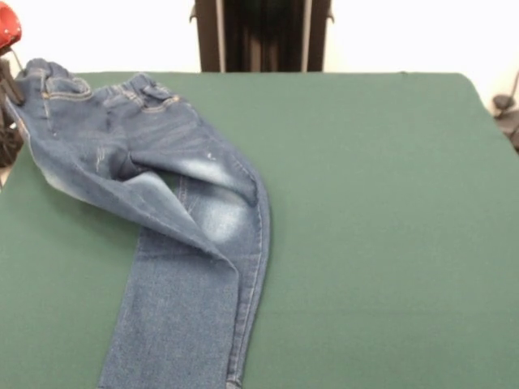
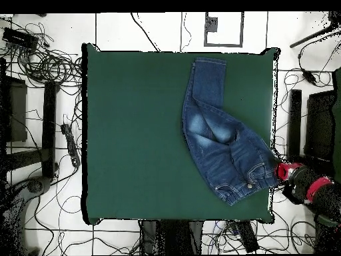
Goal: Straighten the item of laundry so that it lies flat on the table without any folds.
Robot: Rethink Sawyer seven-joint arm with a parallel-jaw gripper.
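Note:
Small blue denim jeans lie on the left part of the green table. Their elastic waistband sits at the far left corner. The legs run toward the near edge, one folded across the other, with a raised diagonal fold across the faded thighs. My gripper is at the table's left edge, at the waistband corner, which is drawn up toward it. In the overhead view the jeans lie at the right side of the table. There the red and black gripper meets the waistband.
Most of the green top to the right of the jeans in the front view is bare felt. A tripod foot stands off the right edge. In the overhead view, cables and black stands ring the table.

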